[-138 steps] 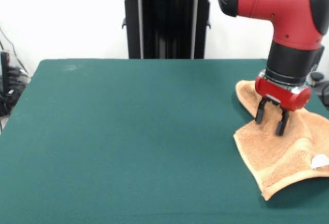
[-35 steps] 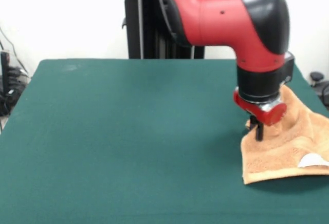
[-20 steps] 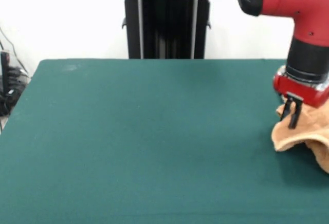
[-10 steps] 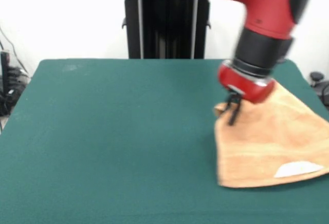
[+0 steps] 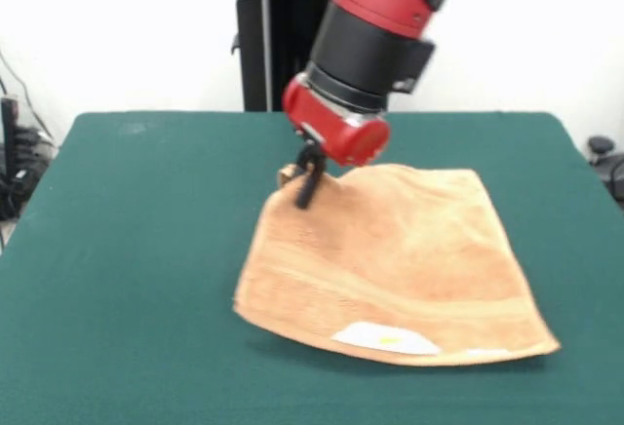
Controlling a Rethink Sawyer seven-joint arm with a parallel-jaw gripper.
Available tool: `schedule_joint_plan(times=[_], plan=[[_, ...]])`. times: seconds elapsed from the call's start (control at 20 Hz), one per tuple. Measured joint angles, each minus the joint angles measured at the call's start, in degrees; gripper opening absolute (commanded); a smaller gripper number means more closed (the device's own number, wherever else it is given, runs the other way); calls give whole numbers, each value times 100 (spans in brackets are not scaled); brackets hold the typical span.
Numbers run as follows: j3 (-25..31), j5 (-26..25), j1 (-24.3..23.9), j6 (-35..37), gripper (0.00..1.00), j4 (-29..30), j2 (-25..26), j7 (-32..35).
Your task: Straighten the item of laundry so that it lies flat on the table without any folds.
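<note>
Towel (image 5: 390, 259) corner is pinched and lifted by the tool (image 5: 307, 186) above the table (image 5: 127, 250).

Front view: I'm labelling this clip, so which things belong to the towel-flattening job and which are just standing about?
Part of the job:
towel, one corner pinched and lifted
gripper, jaws shut on that corner
green table

Just there:
black pedestal behind the table
cables at the left edge
dark object at the right edge
</note>
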Motion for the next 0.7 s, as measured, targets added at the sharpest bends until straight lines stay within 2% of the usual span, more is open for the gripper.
schedule_joint_plan(times=[0.7], plan=[[-71,-308,-180,0,0,-29,57,0]])
